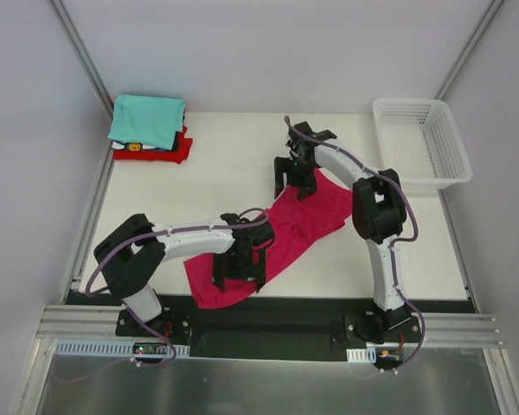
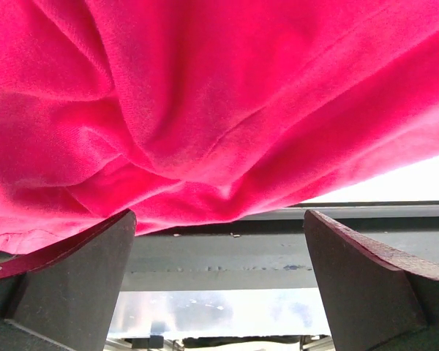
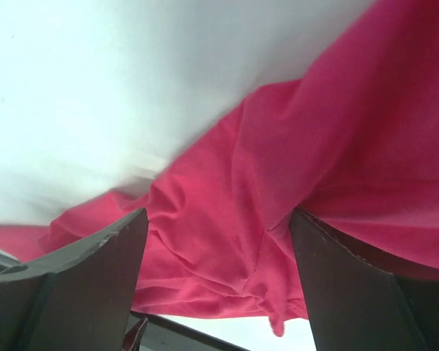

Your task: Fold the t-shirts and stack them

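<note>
We see a big white worktop (image 1: pixel 233 164). On it the pink t-shirt (image 1: pixel 294 226) lies crumpled, from the lower middle of the frame up toward the right. A white basket (image 1: pixel 450 143) sits at the upper right. At the upper left is a stack with a teal t-shirt (image 1: pixel 147 119) on top and a red t-shirt (image 1: pixel 180 151) lower down. The left fingers (image 1: pixel 239 281) stand wide open over the pink t-shirt's lower end. The right fingers (image 1: pixel 294 188) are open too, at its upper end.
</note>
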Available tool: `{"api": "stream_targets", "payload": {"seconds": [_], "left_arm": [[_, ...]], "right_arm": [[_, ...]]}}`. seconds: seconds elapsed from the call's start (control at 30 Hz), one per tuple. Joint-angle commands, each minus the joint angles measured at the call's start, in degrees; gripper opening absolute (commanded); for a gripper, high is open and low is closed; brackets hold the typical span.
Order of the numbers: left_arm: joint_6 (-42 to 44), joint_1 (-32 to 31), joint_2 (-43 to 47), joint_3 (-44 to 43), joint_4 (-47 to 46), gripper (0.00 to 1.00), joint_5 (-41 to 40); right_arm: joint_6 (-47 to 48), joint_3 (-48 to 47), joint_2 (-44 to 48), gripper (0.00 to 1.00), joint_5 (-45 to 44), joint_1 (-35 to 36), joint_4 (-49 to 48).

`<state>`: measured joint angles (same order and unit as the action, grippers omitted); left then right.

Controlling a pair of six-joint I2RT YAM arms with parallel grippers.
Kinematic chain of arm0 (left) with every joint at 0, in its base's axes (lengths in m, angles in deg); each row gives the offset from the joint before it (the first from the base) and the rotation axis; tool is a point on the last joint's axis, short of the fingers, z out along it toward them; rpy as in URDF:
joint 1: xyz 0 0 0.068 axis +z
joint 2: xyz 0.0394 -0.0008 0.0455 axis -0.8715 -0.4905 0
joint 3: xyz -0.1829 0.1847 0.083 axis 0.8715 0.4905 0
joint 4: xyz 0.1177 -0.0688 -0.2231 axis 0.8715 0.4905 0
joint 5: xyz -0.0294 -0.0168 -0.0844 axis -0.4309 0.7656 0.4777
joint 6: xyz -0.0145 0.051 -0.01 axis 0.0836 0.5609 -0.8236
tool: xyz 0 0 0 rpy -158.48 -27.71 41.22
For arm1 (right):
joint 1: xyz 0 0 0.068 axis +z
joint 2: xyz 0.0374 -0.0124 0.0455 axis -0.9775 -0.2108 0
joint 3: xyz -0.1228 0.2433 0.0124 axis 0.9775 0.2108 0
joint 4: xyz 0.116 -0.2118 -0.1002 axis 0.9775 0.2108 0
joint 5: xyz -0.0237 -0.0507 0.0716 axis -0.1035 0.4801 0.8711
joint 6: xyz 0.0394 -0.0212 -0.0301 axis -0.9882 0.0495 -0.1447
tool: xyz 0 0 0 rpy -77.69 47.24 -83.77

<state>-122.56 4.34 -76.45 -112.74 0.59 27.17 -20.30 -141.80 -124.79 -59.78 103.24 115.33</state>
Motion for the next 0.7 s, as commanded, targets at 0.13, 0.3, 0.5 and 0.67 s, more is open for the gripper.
{"api": "stream_targets", "payload": {"seconds": [0.13,0.3,0.5,0.67], "left_arm": [[-0.3,0.0,3.2,-8.7,13.4,0.99,-9.6],[3.5,2.1,4.2,-17.3,19.8,0.99,-13.0],[9.4,5.0,4.6,-28.0,25.6,0.99,-16.9],[17.5,14.0,4.9,-28.5,23.4,0.99,-17.4]], "right_arm": [[2.0,3.3,8.6,0.83,-1.2,1.1,1.8],[3.4,6.0,16.2,0.84,-5.4,1.0,3.4],[3.3,12.5,25.3,0.84,-7.6,1.0,3.2],[-0.3,26.9,42.1,0.78,-10.3,1.2,-1.8]]}}
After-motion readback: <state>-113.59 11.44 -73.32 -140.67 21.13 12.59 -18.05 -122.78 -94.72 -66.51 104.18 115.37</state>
